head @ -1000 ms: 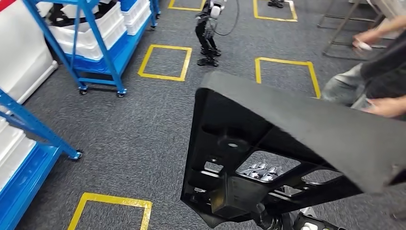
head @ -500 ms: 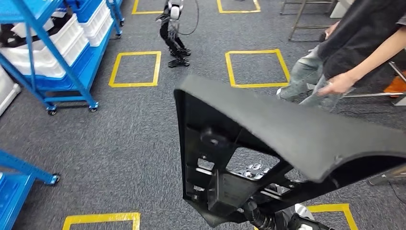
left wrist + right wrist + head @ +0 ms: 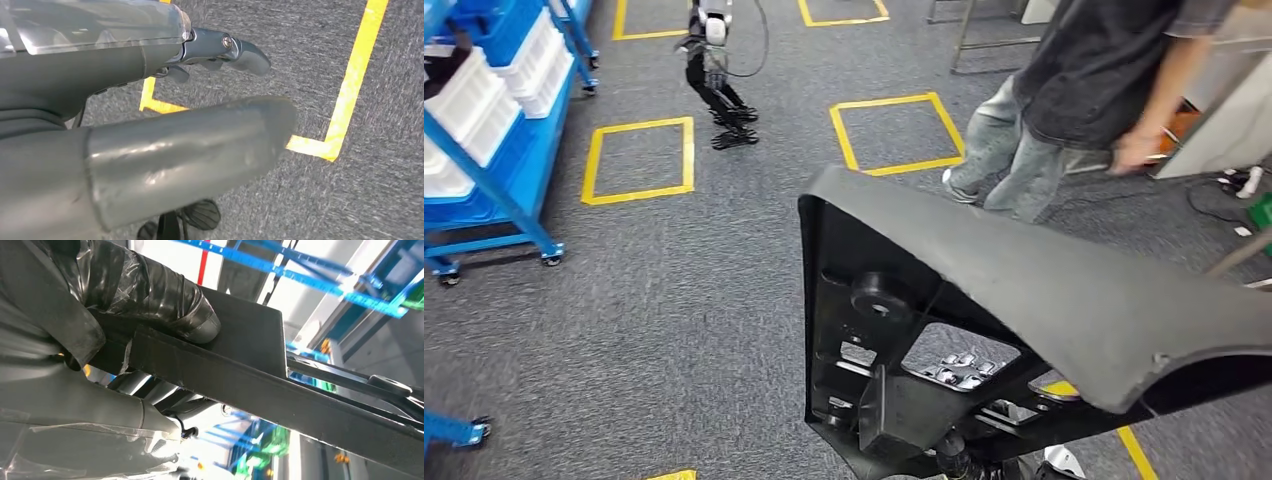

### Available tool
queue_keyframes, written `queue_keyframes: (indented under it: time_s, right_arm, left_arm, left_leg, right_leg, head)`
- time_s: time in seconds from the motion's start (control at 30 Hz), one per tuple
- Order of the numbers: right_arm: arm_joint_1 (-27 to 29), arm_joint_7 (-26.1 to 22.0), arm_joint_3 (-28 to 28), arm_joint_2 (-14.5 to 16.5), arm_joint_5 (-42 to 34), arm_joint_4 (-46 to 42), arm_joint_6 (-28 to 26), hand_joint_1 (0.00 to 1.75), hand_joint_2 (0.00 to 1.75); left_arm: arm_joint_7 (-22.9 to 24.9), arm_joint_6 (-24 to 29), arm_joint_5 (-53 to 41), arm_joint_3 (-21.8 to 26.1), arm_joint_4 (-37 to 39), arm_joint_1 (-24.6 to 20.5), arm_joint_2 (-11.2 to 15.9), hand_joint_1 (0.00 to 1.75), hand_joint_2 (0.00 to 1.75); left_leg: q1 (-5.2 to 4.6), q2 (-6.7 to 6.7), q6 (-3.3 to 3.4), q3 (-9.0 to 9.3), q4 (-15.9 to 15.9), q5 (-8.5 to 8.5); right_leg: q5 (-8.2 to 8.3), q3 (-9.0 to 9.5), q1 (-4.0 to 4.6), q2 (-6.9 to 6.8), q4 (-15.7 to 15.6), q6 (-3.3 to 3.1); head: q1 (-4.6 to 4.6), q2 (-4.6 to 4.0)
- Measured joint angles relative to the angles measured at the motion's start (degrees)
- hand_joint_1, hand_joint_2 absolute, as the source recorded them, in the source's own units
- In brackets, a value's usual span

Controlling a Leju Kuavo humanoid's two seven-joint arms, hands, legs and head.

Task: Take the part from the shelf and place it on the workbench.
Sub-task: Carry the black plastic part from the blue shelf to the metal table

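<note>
The part (image 3: 1044, 290) is a big black moulded panel with ribs and openings, held up in front of me and covering the lower right of the head view. In the right wrist view my right hand (image 3: 100, 340) grips an edge of the part (image 3: 280, 390), with the taped thumb (image 3: 165, 300) pressed on its flat face. My left hand (image 3: 200, 115) hangs over grey carpet and yellow floor tape (image 3: 350, 85); its thumb and fingers are apart and hold nothing.
A person (image 3: 1074, 90) stands close ahead to the right, one hand lowered. A blue shelf (image 3: 484, 150) with white bins stands at the left. A small black robot (image 3: 714, 60) stands ahead. Yellow squares (image 3: 894, 130) mark the grey carpet. A white unit (image 3: 1224, 110) is at the right edge.
The whole picture has slid left, so my view has turned to the right. The person now stands nearer the middle. The part stays in my right hand.
</note>
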Motion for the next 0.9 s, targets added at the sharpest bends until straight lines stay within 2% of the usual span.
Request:
queue_keyframes:
  time_s: [0.03, 0.07, 0.1, 0.13, 0.17, 0.2, 0.23, 0.3, 0.33, 0.37, 0.43, 0.47, 0.5, 0.53, 0.57, 0.6, 0.67, 0.7, 0.73, 0.8, 0.83, 0.87, 0.9]
  right_arm:
    - [0.2, 0.0, 0.0, 0.0, 0.1, 0.0, -0.3, 1.75, 1.75]
    - [0.5, 0.0, 0.0, 0.0, 0.2, -0.1, -0.5, 1.75, 1.75]
    - [0.7, 0.0, 0.1, 0.0, 0.4, -0.2, -0.7, 1.75, 1.75]
    - [0.7, 0.1, 0.1, 0.0, 0.4, -0.3, -0.8, 1.75, 1.75]
    - [0.8, 0.2, 0.2, 0.0, 0.5, -0.4, -0.8, 1.75, 1.75]
    - [0.7, 0.2, 0.3, 0.0, 0.5, -0.5, -0.9, 1.75, 1.75]
    - [0.7, 0.4, 0.3, 0.0, 0.5, -0.6, -0.8, 1.75, 1.75]
    - [0.4, 0.8, 0.4, 0.0, 0.2, -0.6, -0.4, 1.75, 1.75]
    - [0.2, 1.0, 0.5, -0.1, 0.0, -0.6, -0.2, 1.75, 1.75]
    - [-0.1, 1.1, 0.6, -0.1, -0.2, -0.6, -0.1, 1.75, 1.75]
    - [-0.8, 1.3, 0.9, 0.0, -0.7, -0.5, 0.0, 1.75, 1.75]
    - [-1.1, 1.3, 1.0, 0.0, -0.9, -0.5, 0.1, 1.75, 1.75]
    - [-1.2, 1.3, 1.0, 0.0, -1.2, -0.4, 0.3, 1.75, 1.75]
    - [-1.2, 1.3, 1.0, 0.0, -1.4, -0.4, 0.4, 1.75, 1.75]
    - [-1.2, 1.3, 1.0, 0.0, -1.6, -0.3, 0.6, 1.75, 1.75]
    - [-1.2, 1.3, 1.0, 0.0, -1.7, -0.3, 0.7, 1.75, 1.75]
    - [-1.2, 1.2, 1.0, 0.0, -2.1, -0.2, 1.1, 1.75, 1.75]
    - [-1.3, 1.1, 0.9, 0.0, -2.3, -0.2, 1.4, 1.75, 1.75]
    - [-1.3, 1.1, 0.8, 0.0, -2.5, -0.1, 1.8, 1.75, 1.75]
    - [-1.2, 1.3, 0.6, -0.1, -2.6, 0.0, 2.6, 1.75, 1.75]
    - [-1.2, 1.4, 0.4, -0.2, -2.7, 0.1, 2.9, 1.75, 1.75]
    - [-1.2, 1.5, 0.3, -0.2, -2.8, 0.1, 3.0, 1.75, 1.75]
    - [-1.3, 1.6, 0.2, -0.3, -2.9, 0.2, 3.1, 1.75, 1.75]
  left_arm:
    - [0.2, 0.0, -0.1, 0.0, 0.0, 0.0, 0.0, 0.00, 0.00]
    - [0.4, 0.1, -0.3, 0.0, 0.0, 0.0, 0.0, 0.00, 0.00]
    - [0.5, 0.1, -0.3, 0.0, 0.0, -0.1, 0.0, 0.00, 0.00]
    - [0.6, 0.1, -0.3, 0.0, 0.0, -0.1, 0.0, 0.00, 0.00]
    - [0.6, 0.1, -0.4, 0.0, 0.0, 0.0, -0.1, 0.00, 0.00]
    - [0.6, 0.2, -0.3, 0.0, 0.0, -0.1, -0.1, 0.00, 0.00]
    - [0.7, 0.2, -0.2, 0.1, 0.0, -0.1, -0.2, 0.00, 0.00]
    - [0.8, 0.4, 0.1, 0.2, 0.0, -0.3, -0.4, 0.00, 0.00]
    - [0.8, 0.4, 0.2, 0.3, 0.0, -0.4, -0.6, 0.00, 0.00]
    - [0.8, 0.4, 0.4, 0.4, 0.0, -0.4, -0.8, 0.00, 0.00]
    - [0.9, 0.4, 0.4, 0.7, 0.0, -0.2, -1.1, 0.00, 0.00]
    - [0.9, 0.5, 0.4, 0.9, 0.0, 0.1, -1.2, 0.00, 0.00]
    - [0.9, 0.5, 0.2, 1.1, 0.0, 0.3, -1.4, 0.00, 0.00]
    - [0.9, 0.6, 0.1, 1.2, 0.0, 0.4, -1.5, 0.00, 0.00]
    - [0.9, 0.8, -0.1, 1.3, 0.0, 0.5, -1.6, 0.00, 0.00]
    - [0.9, 0.9, -0.2, 1.4, 0.0, 0.5, -1.7, 0.00, 0.00]
    - [1.1, 1.3, -0.4, 1.5, 0.0, 0.6, -1.8, 0.00, 0.00]
    - [1.5, 1.6, -0.5, 1.6, 0.0, 0.6, -1.9, 0.00, 0.00]
    - [2.0, 1.9, -0.6, 1.7, 0.0, 0.6, -2.0, 0.00, 0.00]
    - [3.3, 2.8, -0.9, 1.9, 0.0, 0.4, -2.3, 0.00, 0.00]
    - [4.0, 3.2, -1.2, 1.9, 0.0, 0.3, -2.5, 0.00, 0.00]
    - [4.5, 3.5, -1.5, 1.9, 0.0, 0.2, -2.7, 0.00, 0.00]
    - [4.8, 3.7, -1.8, 1.9, -0.1, 0.3, -2.9, 0.00, 0.00]
  left_leg:
    - [-0.05, 0.75, 0.00, 0.03, 0.0, -0.10]
    - [-0.07, 1.42, -0.07, 0.16, 0.0, -0.22]
    - [-0.09, 2.06, -0.17, 0.37, 0.0, -0.37]
    - [-0.15, 2.67, -0.35, 0.62, 0.0, -0.56]
    - [-0.23, 3.19, -0.59, 0.84, 0.0, -0.74]
    - [-0.30, 3.69, -0.86, 1.01, 0.0, -0.90]
    - [-0.35, 4.21, -1.14, 1.16, 0.0, -1.01]
    - [-0.30, 5.12, -1.69, 1.51, -0.1, -1.28]
    - [-0.23, 4.54, -1.96, 1.54, 0.3, -1.71]
    - [-0.14, 3.23, -2.19, 1.02, 1.7, -2.71]
    - [0.06, -0.17, -2.59, -1.99, 8.2, -6.09]
    - [0.11, -1.09, -2.75, -4.09, 12.3, -7.77]
    - [0.13, -1.43, -2.91, -5.78, 15.3, -8.57]
    - [0.15, -1.57, -3.02, -6.62, 16.5, -8.22]
    - [0.19, -1.68, -3.07, -6.39, 15.3, -6.69]
    - [0.28, -2.07, -3.08, -5.17, 12.1, -4.38]
    - [0.55, -4.40, -2.99, -2.02, 4.4, -0.91]
    - [0.63, -5.36, -2.81, -1.07, 2.0, -0.26]
    - [0.59, -5.87, -2.53, -0.63, 1.0, -0.29]
    - [0.45, -4.82, -1.74, -0.47, 0.7, -0.21]
    - [0.46, -4.16, -1.34, -0.39, 0.5, -0.05]
    - [0.50, -3.48, -0.94, -0.36, 0.3, 0.11]
    - [0.53, -2.73, -0.60, -0.36, 0.2, 0.21]
  right_leg:
    - [0.45, -0.15, -0.11, -0.16, 0.3, 0.05]
    - [1.89, 0.92, -0.17, -0.42, -1.6, 0.00]
    - [3.90, 3.03, -0.11, -1.04, -5.4, -0.18]
    - [5.41, 5.33, 0.15, -2.35, -9.7, -0.52]
    - [6.45, 7.13, 0.43, -3.41, -13.0, -0.91]
    - [6.88, 8.17, 0.76, -4.17, -15.1, -1.27]
    - [6.77, 8.41, 1.03, -4.39, -15.8, -1.56]
    - [7.08, 8.44, 0.95, -3.03, -16.2, -2.04]
    - [7.29, 8.63, 0.73, -2.40, -16.6, -2.36]
    - [7.52, 8.82, 0.50, -1.80, -17.0, -2.73]
    - [7.77, 8.98, 0.30, -0.56, -17.3, -3.21]
    - [7.79, 8.94, 0.32, 0.13, -17.3, -3.31]
    - [7.79, 8.92, 0.34, 0.92, -17.2, -3.30]
    - [7.76, 8.93, 0.35, 1.69, -17.1, -3.26]
    - [7.70, 8.94, 0.33, 2.47, -16.9, -3.18]
    - [7.59, 8.97, 0.27, 3.24, -16.7, -3.03]
    - [7.30, 8.81, 0.20, 4.64, -16.1, -2.55]
    - [7.24, 8.59, 0.18, 5.27, -15.9, -2.23]
    - [7.25, 8.33, 0.17, 5.90, -15.8, -1.86]
    - [7.49, 7.92, 0.06, 7.07, -15.8, -1.12]
    - [7.32, 7.72, 0.06, 6.71, -15.6, -0.82]
    - [6.55, 7.16, 0.09, 5.49, -14.5, -0.56]
    - [5.11, 6.10, 0.13, 3.80, -12.2, -0.32]
  head:
    - [0.01, 0.00]
    - [0.00, 0.00]
    - [0.01, 0.00]
    - [0.00, 0.00]
    - [0.00, 0.00]
    - [0.00, 0.00]
    - [-0.01, 0.00]
    - [-0.01, 0.00]
    - [0.00, 0.00]
    - [0.00, 0.00]
    - [-0.01, 0.00]
    - [-0.02, 0.00]
    - [-0.03, 0.00]
    - [-0.02, 0.00]
    - [-0.03, 0.00]
    - [-0.03, 0.00]
    - [-0.02, 0.00]
    - [-0.02, 0.00]
    - [-0.02, 0.00]
    - [-0.03, 0.00]
    - [-0.01, 0.00]
    - [-0.01, 0.00]
    - [0.00, 0.00]
